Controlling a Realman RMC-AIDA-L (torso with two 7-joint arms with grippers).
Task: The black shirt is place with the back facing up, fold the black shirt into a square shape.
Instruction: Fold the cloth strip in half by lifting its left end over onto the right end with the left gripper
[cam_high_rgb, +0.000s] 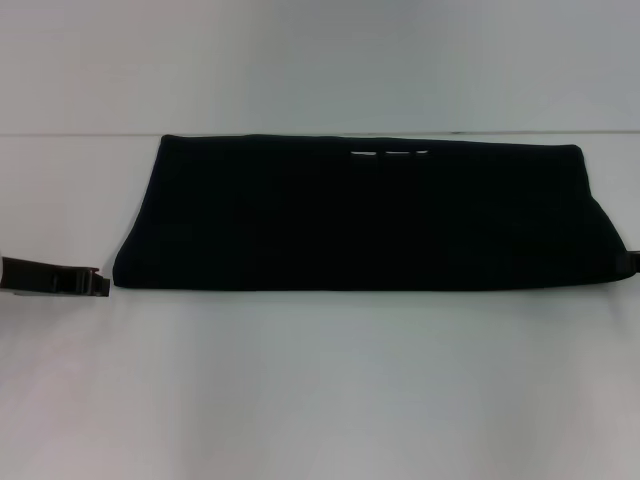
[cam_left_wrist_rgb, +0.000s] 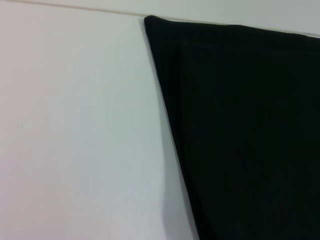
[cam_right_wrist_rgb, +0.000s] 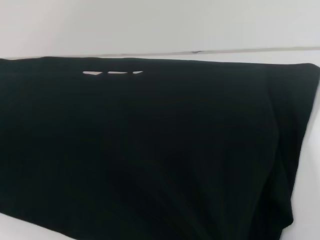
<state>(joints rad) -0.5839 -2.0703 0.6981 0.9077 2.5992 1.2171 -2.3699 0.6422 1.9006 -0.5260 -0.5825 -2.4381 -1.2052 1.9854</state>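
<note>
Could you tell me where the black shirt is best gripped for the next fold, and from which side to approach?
Probably at its two short ends. The black shirt already lies as a long flat band across the table, so a square needs the ends brought inward. The left gripper sits just off the near left corner, suited to pinching that edge from outside; the right gripper barely shows at the right end.

White tabletop (cam_high_rgb: 320, 390), pale blank wall (cam_high_rgb: 320, 60) behind, soft even light
</note>
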